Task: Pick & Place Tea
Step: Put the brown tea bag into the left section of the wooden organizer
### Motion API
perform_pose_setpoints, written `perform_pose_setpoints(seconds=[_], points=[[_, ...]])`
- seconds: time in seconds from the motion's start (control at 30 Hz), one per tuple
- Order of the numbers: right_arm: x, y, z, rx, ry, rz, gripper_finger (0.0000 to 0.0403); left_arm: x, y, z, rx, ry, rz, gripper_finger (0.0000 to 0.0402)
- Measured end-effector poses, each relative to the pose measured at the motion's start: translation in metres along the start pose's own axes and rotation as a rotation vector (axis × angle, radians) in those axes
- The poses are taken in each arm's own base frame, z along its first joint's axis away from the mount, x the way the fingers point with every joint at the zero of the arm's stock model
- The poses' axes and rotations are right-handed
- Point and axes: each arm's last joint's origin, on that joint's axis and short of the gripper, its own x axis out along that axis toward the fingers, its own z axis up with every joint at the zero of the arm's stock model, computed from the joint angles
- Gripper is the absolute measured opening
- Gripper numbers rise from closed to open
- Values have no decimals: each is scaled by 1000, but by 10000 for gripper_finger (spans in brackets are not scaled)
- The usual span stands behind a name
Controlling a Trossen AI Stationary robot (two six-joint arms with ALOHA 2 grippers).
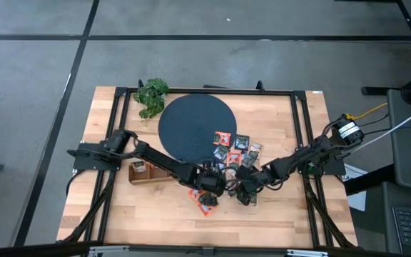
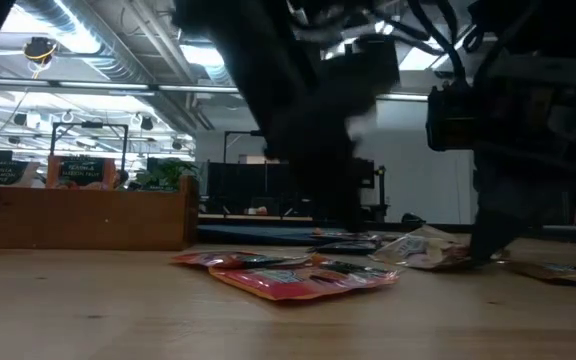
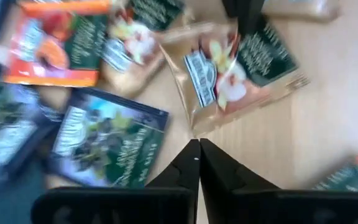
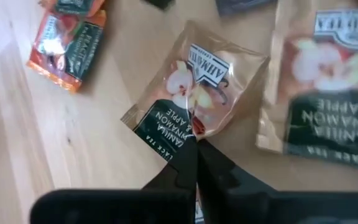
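Right pincer (image 4: pixel 194 144) pinched on the vanilla-cinnamon sachet (image 4: pixel 194 93) by its dark edge, at five o'clock of the dark disc (image 1: pixel 197 128) on the table (image 1: pixel 277 214). Left pincer (image 3: pixel 199 149) pressed together, empty, over neighbouring sachets (image 3: pixel 107 146). Probably light, thin, crinkly, slippery; best gripped at a sealed edge.

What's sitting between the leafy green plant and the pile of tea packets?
The big dark round disc lies between the plant and the tea packets. The high view, looking down on the table, shows it.
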Motion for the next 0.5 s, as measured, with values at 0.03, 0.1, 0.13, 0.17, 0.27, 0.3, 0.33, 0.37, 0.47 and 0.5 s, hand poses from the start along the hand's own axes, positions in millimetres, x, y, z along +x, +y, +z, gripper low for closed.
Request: perform_pose_setpoints(seconds=[0.03, 0.1, 0.13, 0.17, 0.27, 0.3, 0.33, 0.37, 0.47, 0.5], points=[[0, 0, 0, -13, -1, 1, 4, -7, 0, 2, 4, -2, 6, 5], [0, 0, 0, -34, -2, 2, 5, -19, 0, 4, 12, -11, 34, 6], [0, 0, 0, -49, -3, 3, 5, -24, -1, 4, 19, -18, 53, 6], [0, 0, 0, -71, -3, 3, 5, -29, -3, 5, 29, -31, 74, 6], [0, 0, 0, -138, -3, 2, 4, -45, -7, 9, 62, -80, 108, 9], [0, 0, 0, -159, -2, 0, 4, -50, -9, 10, 67, -88, 106, 12], [0, 0, 0, -181, 0, -2, 4, -52, -10, 10, 69, -91, 102, 17], [0, 0, 0, -207, 0, -2, 4, -53, -10, 10, 70, -89, 93, 22], [0, 0, 0, -261, -4, -7, 3, -53, -11, 6, 63, -46, 49, 42], [0, 0, 0, -278, -10, -13, 2, -53, -11, 5, 59, -31, 36, 49]])
